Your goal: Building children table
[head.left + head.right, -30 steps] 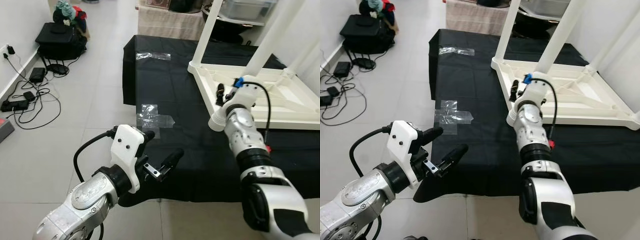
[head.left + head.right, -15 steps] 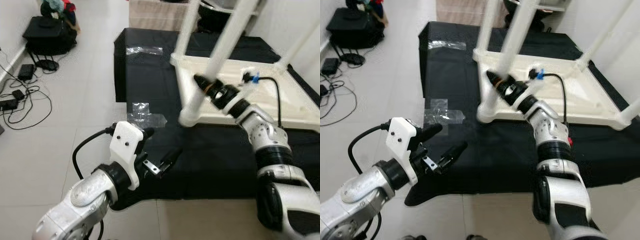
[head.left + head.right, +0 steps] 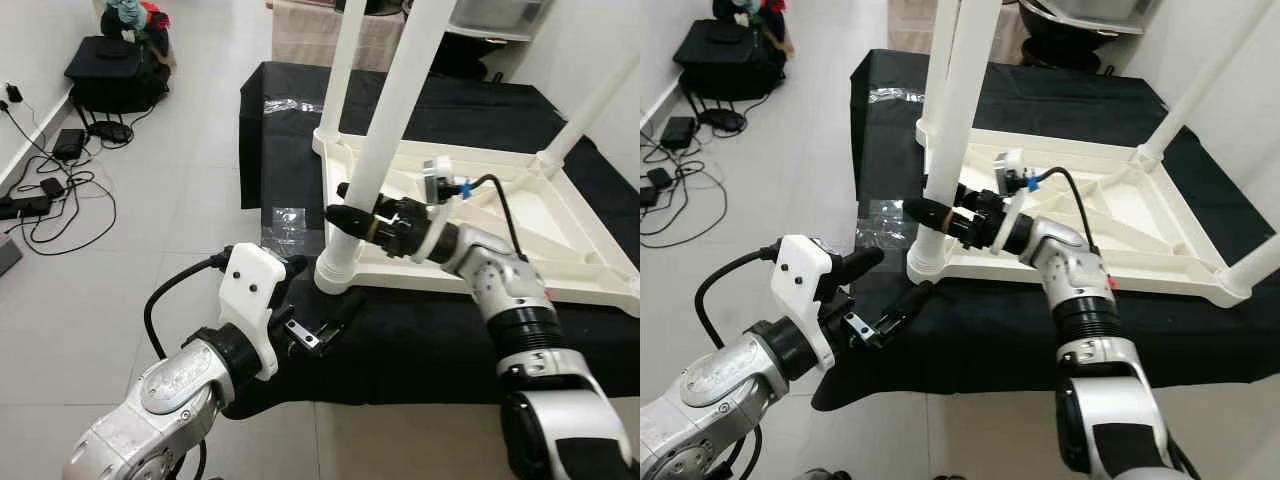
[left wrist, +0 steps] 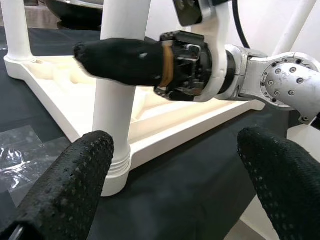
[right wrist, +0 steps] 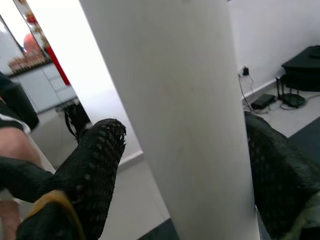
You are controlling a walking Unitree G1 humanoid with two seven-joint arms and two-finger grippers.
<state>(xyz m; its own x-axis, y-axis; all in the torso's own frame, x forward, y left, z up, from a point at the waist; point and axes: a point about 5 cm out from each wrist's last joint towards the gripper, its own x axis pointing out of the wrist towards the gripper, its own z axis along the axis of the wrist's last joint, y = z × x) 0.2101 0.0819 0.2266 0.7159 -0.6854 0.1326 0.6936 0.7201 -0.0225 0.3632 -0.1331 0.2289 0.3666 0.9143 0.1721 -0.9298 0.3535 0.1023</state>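
1. Right hand (image 3: 362,222) straddles the near table leg (image 3: 385,135), fingers each side; contact unconfirmed.
2. Left hand (image 3: 322,310) hovers wide.
3. Inverted children's table (image 3: 470,215) rests on black cloth (image 3: 420,330).
4. Next, likely: seat or tighten leg.

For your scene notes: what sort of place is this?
Probably a room in a home: tiled floor, cables by the wall, and an upturned white table on a black cloth.
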